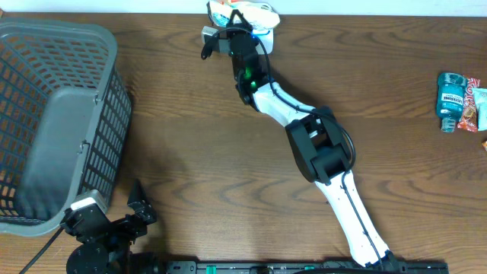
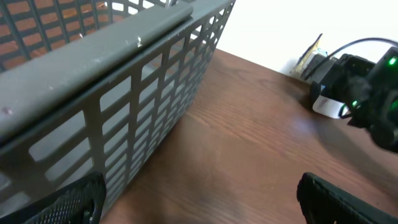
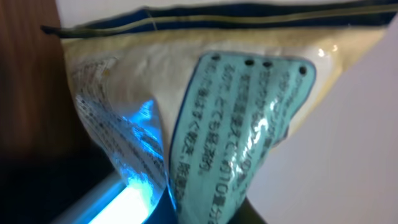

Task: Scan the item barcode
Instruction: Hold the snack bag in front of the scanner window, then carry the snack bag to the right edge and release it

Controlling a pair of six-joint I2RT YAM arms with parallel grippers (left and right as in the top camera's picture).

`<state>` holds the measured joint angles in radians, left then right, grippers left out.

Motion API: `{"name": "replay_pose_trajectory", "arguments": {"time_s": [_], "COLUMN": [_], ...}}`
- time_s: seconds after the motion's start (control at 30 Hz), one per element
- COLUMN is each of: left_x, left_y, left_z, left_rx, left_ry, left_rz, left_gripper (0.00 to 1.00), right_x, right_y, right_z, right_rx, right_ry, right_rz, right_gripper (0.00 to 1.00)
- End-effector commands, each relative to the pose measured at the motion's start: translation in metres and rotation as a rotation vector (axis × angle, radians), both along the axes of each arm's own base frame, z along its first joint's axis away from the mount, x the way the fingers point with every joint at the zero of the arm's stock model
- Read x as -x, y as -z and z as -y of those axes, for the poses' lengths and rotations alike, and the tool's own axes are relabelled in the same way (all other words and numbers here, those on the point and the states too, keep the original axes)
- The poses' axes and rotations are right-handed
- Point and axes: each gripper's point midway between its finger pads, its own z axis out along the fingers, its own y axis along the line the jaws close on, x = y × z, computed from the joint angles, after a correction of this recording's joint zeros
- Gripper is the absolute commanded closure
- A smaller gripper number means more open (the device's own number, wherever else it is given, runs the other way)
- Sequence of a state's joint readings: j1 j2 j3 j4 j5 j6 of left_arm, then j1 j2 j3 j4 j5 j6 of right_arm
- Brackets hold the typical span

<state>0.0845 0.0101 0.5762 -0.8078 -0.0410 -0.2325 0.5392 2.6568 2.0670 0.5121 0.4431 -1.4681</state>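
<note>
The item is a cream snack packet (image 1: pixel 257 13) with a pale blue printed label (image 3: pixel 242 130), at the table's far edge. My right gripper (image 1: pixel 245 27) reaches out to it and is shut on its lower part. In the right wrist view the packet (image 3: pixel 155 81) fills the frame and the fingers are mostly hidden behind it. A bright blue light (image 3: pixel 124 202) falls on the packet's lower left. No barcode shows. My left gripper (image 1: pixel 139 202) rests near the front left, open, with only bare wood between its fingers (image 2: pixel 68 199).
A grey plastic basket (image 1: pixel 46 114) stands at the left, its slatted wall (image 2: pixel 143 112) close beside my left gripper. A blue bottle (image 1: pixel 452 99) and a red packet (image 1: pixel 473 106) lie at the right edge. The right arm (image 1: pixel 319 144) crosses the middle of the table.
</note>
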Motion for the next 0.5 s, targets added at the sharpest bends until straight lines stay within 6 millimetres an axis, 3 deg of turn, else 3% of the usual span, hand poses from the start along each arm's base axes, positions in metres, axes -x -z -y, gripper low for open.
{"name": "replay_pose_trajectory", "arguments": {"time_s": [0.0,0.07,0.17,0.27,0.3,0.33,0.37,0.47], "left_x": [0.001,0.001,0.001,0.001,0.001,0.001,0.001,0.001], "left_y": [-0.002,-0.002,-0.002,-0.002,-0.002,-0.002,-0.002,-0.002], "left_z": [-0.003,-0.003,-0.003,-0.003,-0.003,-0.003,-0.003,-0.003], "left_rx": [-0.006,-0.006,-0.006,-0.006,-0.006,-0.006,-0.006,-0.006], "left_ry": [-0.016,-0.016,-0.016,-0.016,-0.016,-0.016,-0.016,-0.016], "left_rz": [0.008,0.007,0.008,0.008,0.008,0.007,0.007,0.008], "left_gripper": [0.02,0.02,0.02,0.02,0.02,0.02,0.02,0.02], "right_x": [0.006,0.016,0.034,0.058,0.071,0.078,0.089,0.11], "right_y": [-0.137,-0.158,-0.145,-0.099,-0.072,-0.056,-0.028,0.014], "right_z": [0.076,0.131,0.193,0.26,0.299,0.315,0.338,0.385], "right_rx": [-0.167,-0.201,-0.198,-0.233,-0.303,-0.341,-0.418,-0.551], "right_ry": [0.256,0.42,0.572,0.7,0.772,0.793,0.811,0.849], "right_rz": [0.095,0.034,-0.127,-0.369,-0.486,-0.55,-0.665,-0.808], "right_gripper": [0.99,0.99,0.99,0.99,0.99,0.99,0.99,0.99]}}
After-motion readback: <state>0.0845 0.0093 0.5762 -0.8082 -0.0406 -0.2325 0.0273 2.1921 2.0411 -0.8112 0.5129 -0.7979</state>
